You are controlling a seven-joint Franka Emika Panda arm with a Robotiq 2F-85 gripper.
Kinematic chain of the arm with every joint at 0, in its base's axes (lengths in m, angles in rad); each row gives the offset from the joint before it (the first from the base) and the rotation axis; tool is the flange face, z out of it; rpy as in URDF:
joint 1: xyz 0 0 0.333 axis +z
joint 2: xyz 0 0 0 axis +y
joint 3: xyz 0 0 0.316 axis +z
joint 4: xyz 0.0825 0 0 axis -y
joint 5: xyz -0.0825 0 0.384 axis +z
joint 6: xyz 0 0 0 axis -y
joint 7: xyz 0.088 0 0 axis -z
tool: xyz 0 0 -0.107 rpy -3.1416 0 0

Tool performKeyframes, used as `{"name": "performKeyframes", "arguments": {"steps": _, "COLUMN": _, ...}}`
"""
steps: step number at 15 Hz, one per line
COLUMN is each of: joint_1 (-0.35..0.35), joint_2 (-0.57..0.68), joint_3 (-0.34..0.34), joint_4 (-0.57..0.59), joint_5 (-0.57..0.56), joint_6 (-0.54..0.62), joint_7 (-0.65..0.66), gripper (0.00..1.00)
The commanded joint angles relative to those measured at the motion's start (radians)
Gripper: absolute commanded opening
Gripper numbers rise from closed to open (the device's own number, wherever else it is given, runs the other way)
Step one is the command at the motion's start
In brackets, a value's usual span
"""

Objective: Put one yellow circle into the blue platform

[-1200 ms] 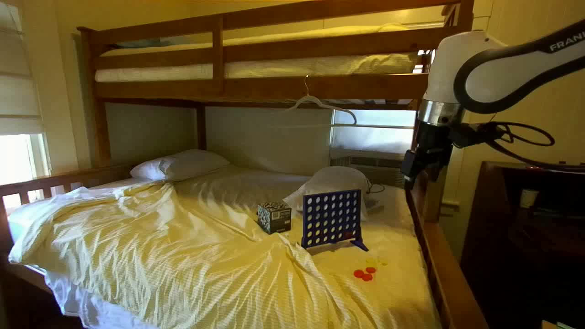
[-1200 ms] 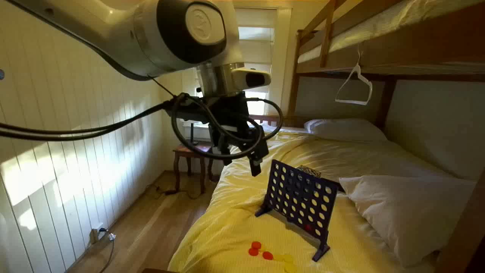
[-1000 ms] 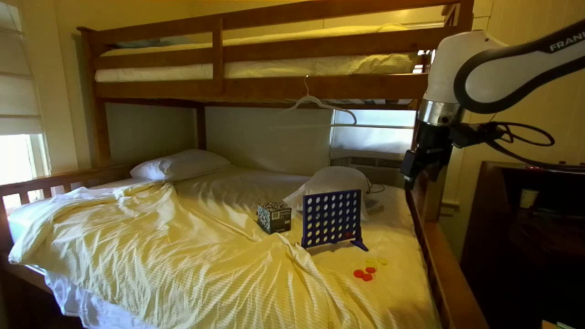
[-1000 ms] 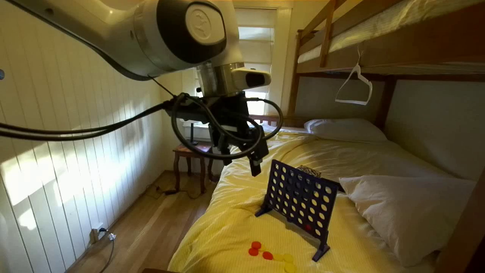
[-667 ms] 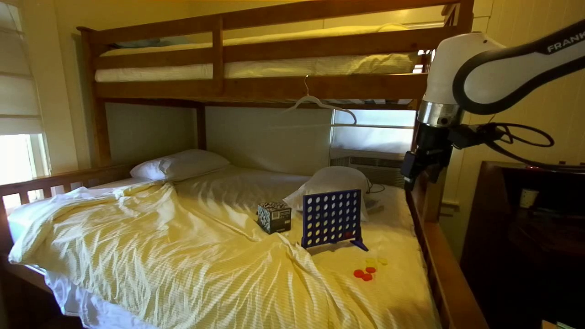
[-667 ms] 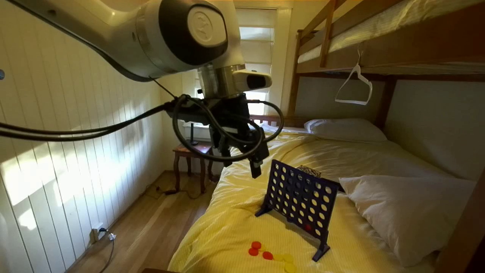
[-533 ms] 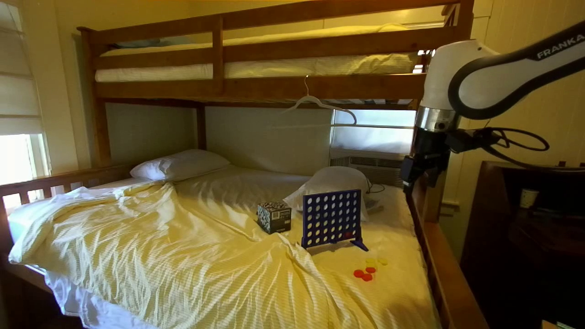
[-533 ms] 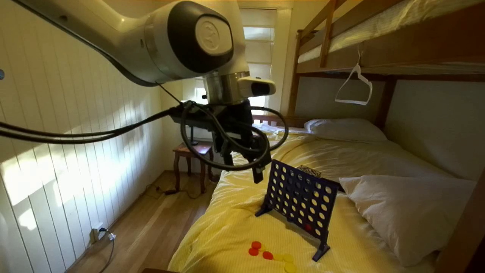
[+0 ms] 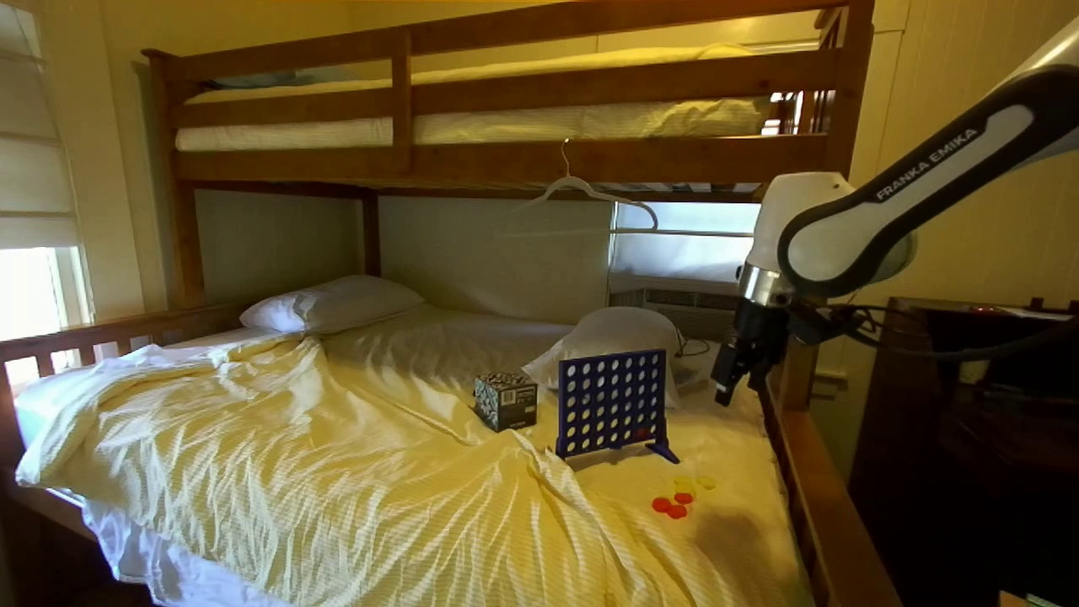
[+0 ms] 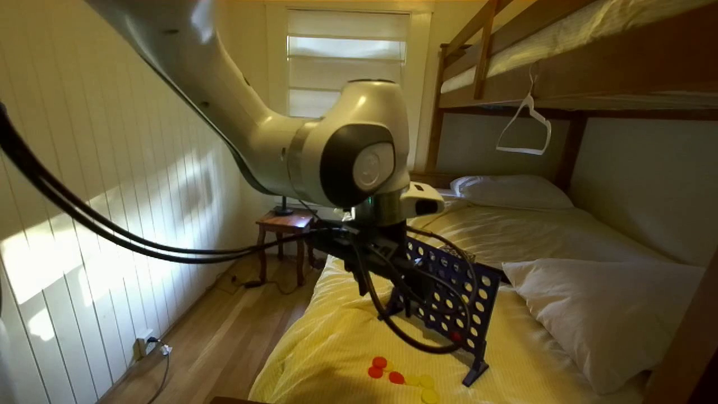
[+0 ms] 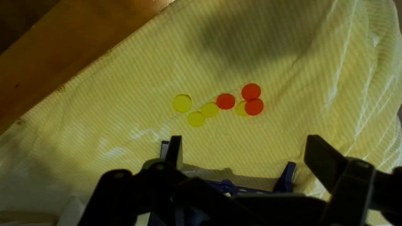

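Several yellow circles lie flat on the yellow bedspread. In the wrist view a yellow circle (image 11: 182, 103) lies apart, two others touch, and one is partly under a red disc (image 11: 254, 106). They also show in both exterior views (image 9: 684, 483) (image 10: 429, 396). The blue platform (image 9: 609, 403) stands upright on the bed with a red disc low in its grid (image 9: 643, 433). Its feet show in the wrist view (image 11: 284, 179); my arm partly covers it in an exterior view (image 10: 481, 350). My gripper (image 11: 245, 141) is open and empty, above the bed beside the platform (image 9: 740, 389).
Three loose red discs lie among the yellow circles. A dark patterned box (image 9: 506, 401) stands behind the platform. A pillow (image 10: 606, 314) lies close by. A wooden bed rail (image 9: 830, 514) runs along the bed's edge. A hanger (image 9: 590, 190) hangs from the upper bunk.
My arm and gripper have moved down toward the bed, leftward in an exterior view and rightward in an exterior view, where the arm now overlaps the platform. Discs and platform have not moved.
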Motion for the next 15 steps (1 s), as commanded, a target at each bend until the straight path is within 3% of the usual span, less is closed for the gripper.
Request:
{"name": "performKeyframes", "arguments": {"steps": 1, "joint_1": 0.041, "joint_2": 0.147, "joint_3": -0.053, "joint_4": 0.028, "joint_5": 0.084, "joint_6": 0.107, "joint_7": -0.131, "gripper": 1.00}}
{"name": "performKeyframes", "arguments": {"steps": 5, "joint_1": 0.055, "joint_2": 0.281, "joint_3": -0.076, "joint_4": 0.088, "joint_5": 0.206, "joint_6": 0.106, "joint_7": -0.244, "gripper": 1.00}}
{"name": "performKeyframes", "arguments": {"steps": 6, "joint_1": 0.036, "joint_2": 0.211, "joint_3": -0.057, "joint_4": 0.035, "joint_5": 0.147, "joint_6": 0.118, "joint_7": -0.194, "gripper": 1.00}}
{"name": "performKeyframes", "arguments": {"steps": 12, "joint_1": 0.034, "joint_2": 0.278, "joint_3": -0.058, "joint_4": 0.078, "joint_5": 0.174, "joint_6": 0.118, "joint_7": -0.214, "gripper": 1.00}}
{"name": "performKeyframes", "arguments": {"steps": 15, "joint_1": 0.029, "joint_2": 0.371, "joint_3": -0.060, "joint_4": 0.146, "joint_5": 0.178, "joint_6": 0.095, "joint_7": -0.181, "gripper": 1.00}}
